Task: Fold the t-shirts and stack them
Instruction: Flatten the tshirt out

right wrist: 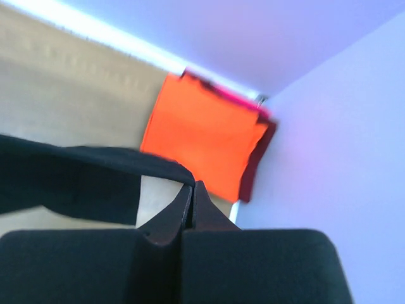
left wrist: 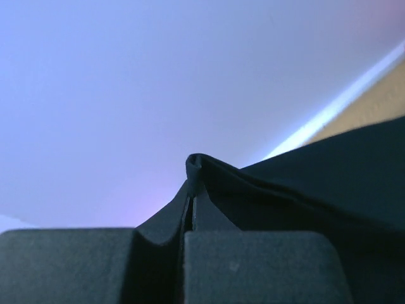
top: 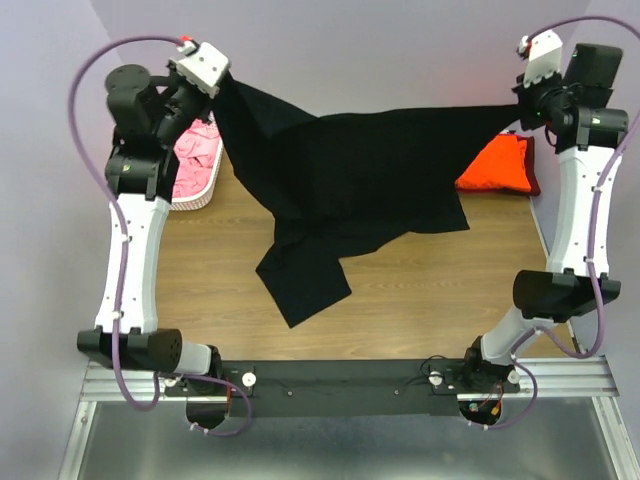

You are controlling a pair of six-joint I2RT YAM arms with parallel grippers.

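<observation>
The black t-shirt [top: 350, 180] hangs stretched between both raised grippers, its lower part trailing on the wooden table [top: 420, 290]. My left gripper [top: 215, 85] is shut on one corner of it at the far left; the wrist view shows the cloth [left wrist: 285, 190] pinched at the fingertips. My right gripper [top: 522, 95] is shut on the other corner at the far right; the cloth [right wrist: 95, 171] shows in its wrist view. A folded orange t-shirt [top: 495, 162] lies on a maroon one [top: 530, 175] at the far right, also in the right wrist view [right wrist: 202, 133]. Pink t-shirts [top: 195, 150] lie in the basket.
A white lattice basket [top: 200, 195] stands at the far left of the table beside the left arm. Purple walls close in the back and sides. The arm bases sit on a black rail [top: 340, 380] at the near edge.
</observation>
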